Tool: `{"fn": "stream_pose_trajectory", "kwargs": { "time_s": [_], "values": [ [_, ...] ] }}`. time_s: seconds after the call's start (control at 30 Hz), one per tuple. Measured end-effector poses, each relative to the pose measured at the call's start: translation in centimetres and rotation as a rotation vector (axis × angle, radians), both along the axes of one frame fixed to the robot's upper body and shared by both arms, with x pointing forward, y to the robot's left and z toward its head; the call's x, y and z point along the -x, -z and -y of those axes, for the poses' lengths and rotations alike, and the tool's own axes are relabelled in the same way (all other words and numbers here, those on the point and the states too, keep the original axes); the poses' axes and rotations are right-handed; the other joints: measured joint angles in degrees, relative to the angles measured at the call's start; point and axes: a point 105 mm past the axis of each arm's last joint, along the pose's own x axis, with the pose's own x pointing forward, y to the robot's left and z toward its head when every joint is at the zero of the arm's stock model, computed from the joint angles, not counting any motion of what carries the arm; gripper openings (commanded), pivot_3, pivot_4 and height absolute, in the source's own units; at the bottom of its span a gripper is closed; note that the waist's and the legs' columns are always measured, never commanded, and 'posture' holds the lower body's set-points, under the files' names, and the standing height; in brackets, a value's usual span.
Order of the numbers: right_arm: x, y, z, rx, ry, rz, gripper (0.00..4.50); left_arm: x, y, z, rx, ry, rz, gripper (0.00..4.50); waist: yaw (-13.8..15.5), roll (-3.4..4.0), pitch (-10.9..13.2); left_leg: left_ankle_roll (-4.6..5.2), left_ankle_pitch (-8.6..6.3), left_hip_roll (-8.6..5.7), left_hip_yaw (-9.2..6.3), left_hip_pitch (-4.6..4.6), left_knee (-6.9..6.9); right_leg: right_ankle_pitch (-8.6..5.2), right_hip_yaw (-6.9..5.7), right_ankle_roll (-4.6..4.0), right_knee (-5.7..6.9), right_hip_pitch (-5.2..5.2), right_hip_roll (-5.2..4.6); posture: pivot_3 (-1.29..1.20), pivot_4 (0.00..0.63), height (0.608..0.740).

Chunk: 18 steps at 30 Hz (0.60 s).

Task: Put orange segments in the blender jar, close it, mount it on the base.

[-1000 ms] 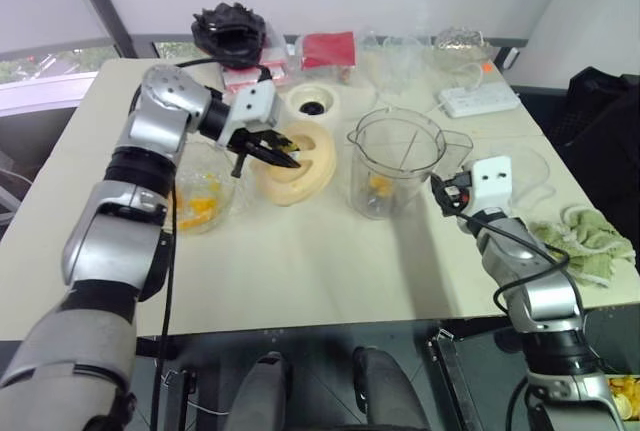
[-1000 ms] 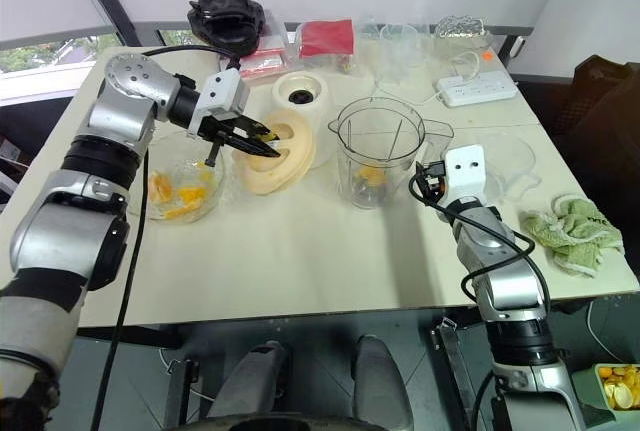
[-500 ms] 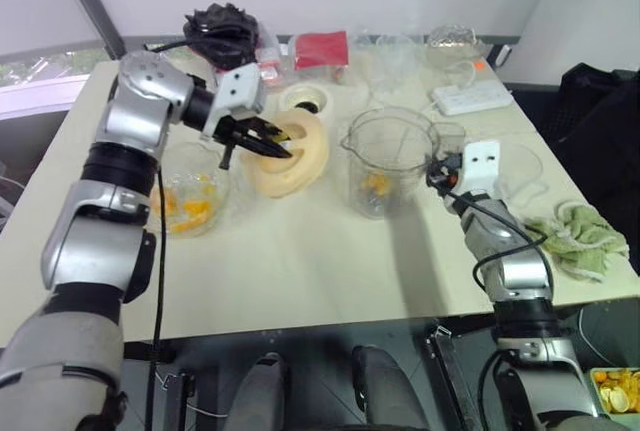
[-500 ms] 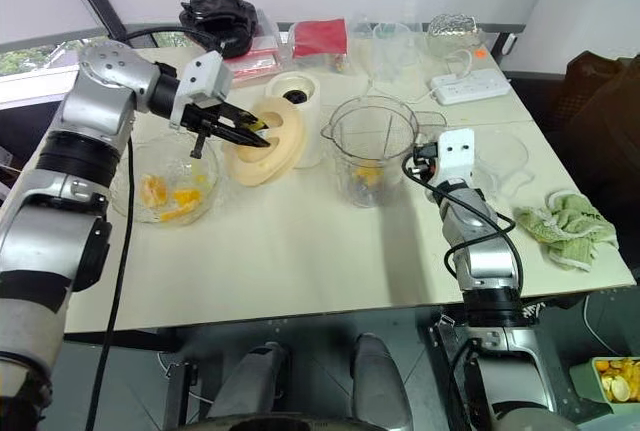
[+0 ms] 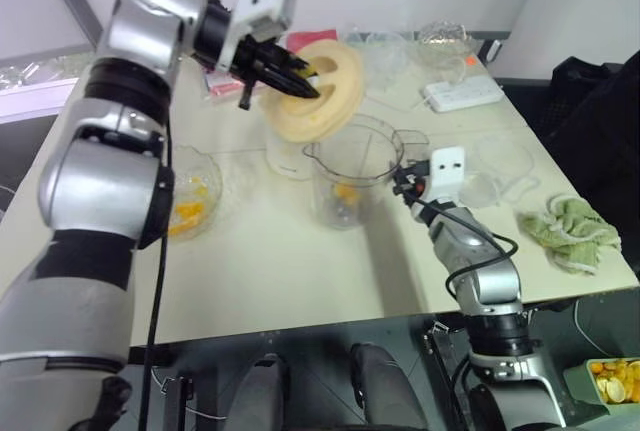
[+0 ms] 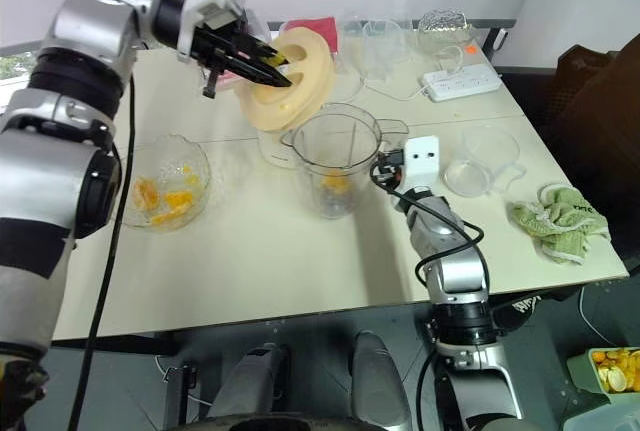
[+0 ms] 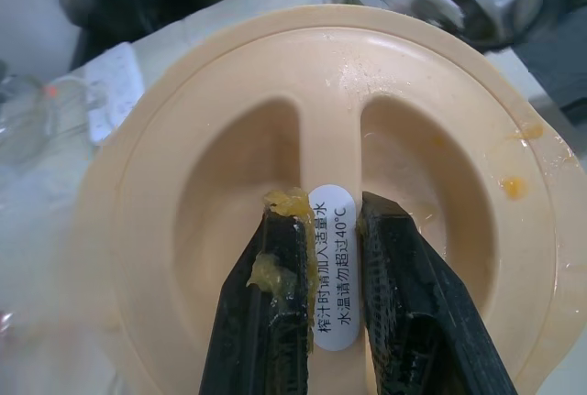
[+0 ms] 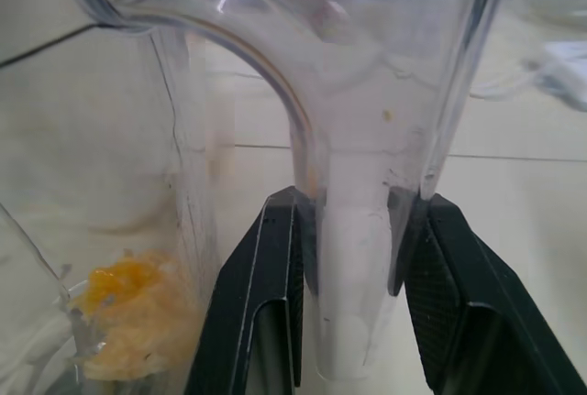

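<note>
Blender jar (image 6: 335, 161) holds orange segments (image 6: 334, 182); right tool (image 8: 353, 230) clamps handle; left tool (image 7: 316, 239) pinches lid (image 6: 290, 76).

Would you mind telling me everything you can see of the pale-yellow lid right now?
The lid is a round, pale-yellow disc that looks like smooth plastic, with a raised rim and a recessed centre split by a straight grip ridge. That ridge carries a white sticker with printed text. The left gripper is shut on the ridge and holds the lid tilted in the air, above and just behind the open blender jar, touching nothing else. Bits of orange pulp cling to its face and to one gripper finger.
</note>
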Motion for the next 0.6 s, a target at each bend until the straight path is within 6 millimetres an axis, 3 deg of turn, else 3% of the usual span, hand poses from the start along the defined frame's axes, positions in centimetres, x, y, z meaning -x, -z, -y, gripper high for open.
{"fn": "stream_pose_trajectory", "kwargs": {
  "time_s": [0.07, 0.27, 0.4, 0.6],
  "values": [
    [0.3, -0.2, -1.0, 0.015, -0.025, 0.003, 1.2, 0.1, 0.6, 0.9, -0.024, 0.026, -0.003, 0.22, 0.02, 0.0, 0.0, 0.0, 0.0, 0.0, 0.0, 0.0, 0.0, 0.0, 0.0, 0.0, 0.0, 0.0, 0.0, 0.0, 0.15, 0.74],
    [0.7, 0.7, -1.4, 0.06, -0.023, -0.019, 1.2, 0.2, 2.4, 2.3, -0.106, 0.056, -0.034, 0.22, 0.05, 0.0, 0.0, 0.0, 0.0, 0.0, 0.0, -0.01, 0.01, 0.0, 0.01, 0.0, 0.0, 0.0, 0.0, 0.0, 0.15, 0.74],
    [0.9, 1.4, -1.5, 0.083, -0.019, -0.033, 1.2, 0.4, 3.6, 2.5, -0.157, 0.077, -0.051, 0.22, -0.09, 0.0, 0.0, 0.0, 0.0, 0.0, 0.0, -0.01, -0.01, 0.0, 0.02, 0.0, 0.03, -0.04, 0.0, 0.0, 0.15, 0.74],
    [1.0, 1.4, -1.4, 0.101, -0.003, -0.015, 1.2, 1.1, 3.8, 1.9, -0.174, 0.103, -0.072, 0.22, -0.05, 0.0, 0.0, 0.0, 0.0, 0.01, 0.0, 0.01, 0.0, -0.01, 0.04, 0.0, 0.07, -0.04, 0.0, 0.0, 0.15, 0.74]
  ]
}}
